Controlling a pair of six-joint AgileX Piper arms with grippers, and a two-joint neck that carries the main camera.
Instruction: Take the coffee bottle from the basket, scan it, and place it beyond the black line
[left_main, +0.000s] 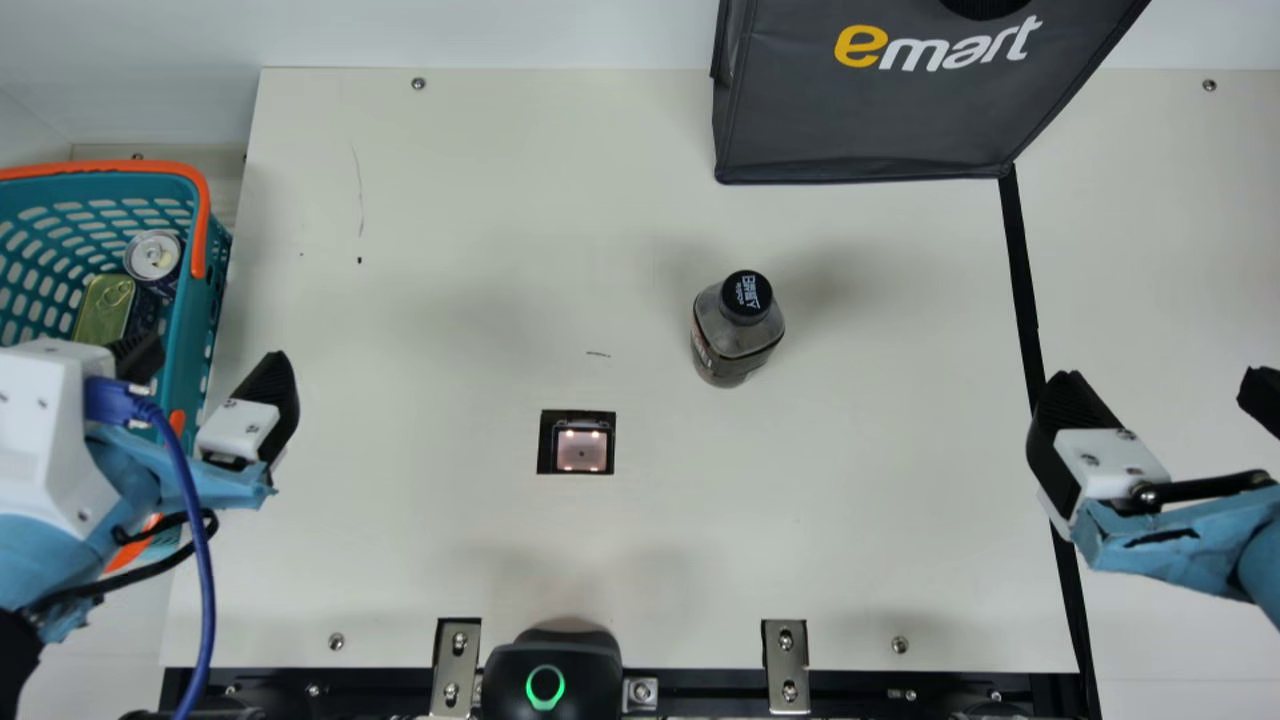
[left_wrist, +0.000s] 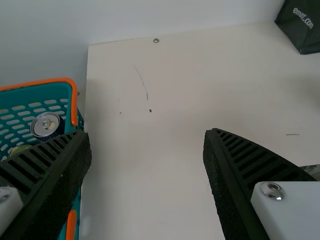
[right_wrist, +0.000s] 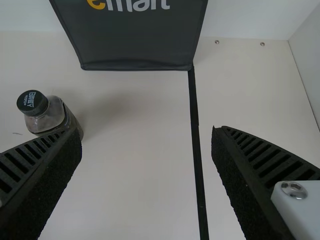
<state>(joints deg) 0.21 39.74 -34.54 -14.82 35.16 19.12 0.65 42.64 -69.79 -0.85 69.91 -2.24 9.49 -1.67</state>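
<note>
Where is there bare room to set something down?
Bare: the table between the basket and scanner window, and between the coffee bottle and black line. Crowded: the basket's side by the left gripper, the line by the right gripper, and where the dark bag stands.

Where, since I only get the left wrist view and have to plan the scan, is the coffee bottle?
Observer: The main view shows the coffee bottle standing on the table, to the right of the lit window and farther back.
Operator: Thanks. Which side of the black line is it on?
Observer: Left of the black line in the main view, the same side as the lit window.
Operator: And is the right hand holding anything?
Observer: No, the right hand is open, with nothing between its fingers.
</note>
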